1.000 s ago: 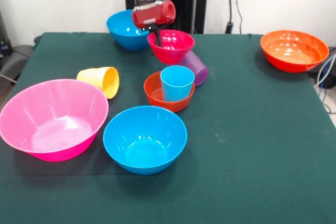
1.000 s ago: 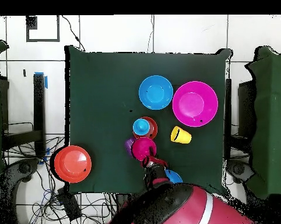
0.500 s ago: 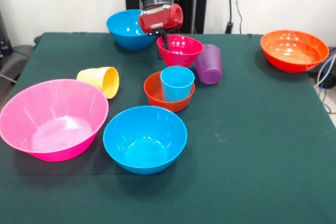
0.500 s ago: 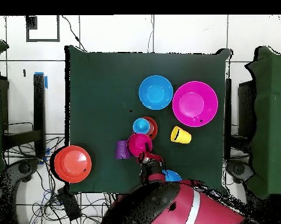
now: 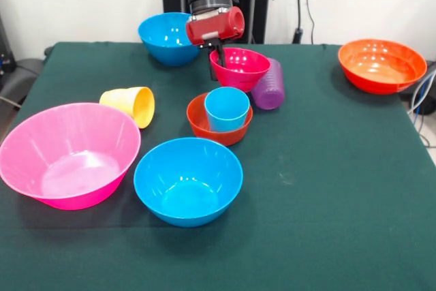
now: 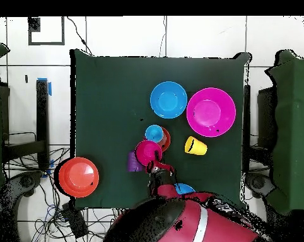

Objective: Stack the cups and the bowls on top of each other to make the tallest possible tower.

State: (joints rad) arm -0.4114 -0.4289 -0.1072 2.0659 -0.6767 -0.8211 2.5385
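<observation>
My gripper [image 5: 217,56] [image 6: 156,167] is shut on the near-left rim of the small magenta bowl [image 5: 240,68] [image 6: 148,152], which hangs just behind the light blue cup [image 5: 227,108] [image 6: 154,133]. That cup stands upright inside the small orange-red bowl [image 5: 201,122] [image 6: 166,138]. The ribbed purple cup [image 5: 270,85] [image 6: 132,161] lies tilted beside the magenta bowl, close against its side. On its side, left of the stack, lies the yellow cup [image 5: 131,105] [image 6: 195,146].
A big pink bowl [image 5: 68,153] [image 6: 210,112] and a blue bowl [image 5: 187,180] [image 6: 168,99] sit in front. Another blue bowl [image 5: 165,37] [image 6: 183,188] stands behind the gripper, partly under the arm. The wide orange bowl [image 5: 381,65] [image 6: 78,177] sits at the far right corner.
The gripper has carried the magenta bowl rightward in the front view. The purple cup was pushed out from behind the bowl and now leans at its right side.
</observation>
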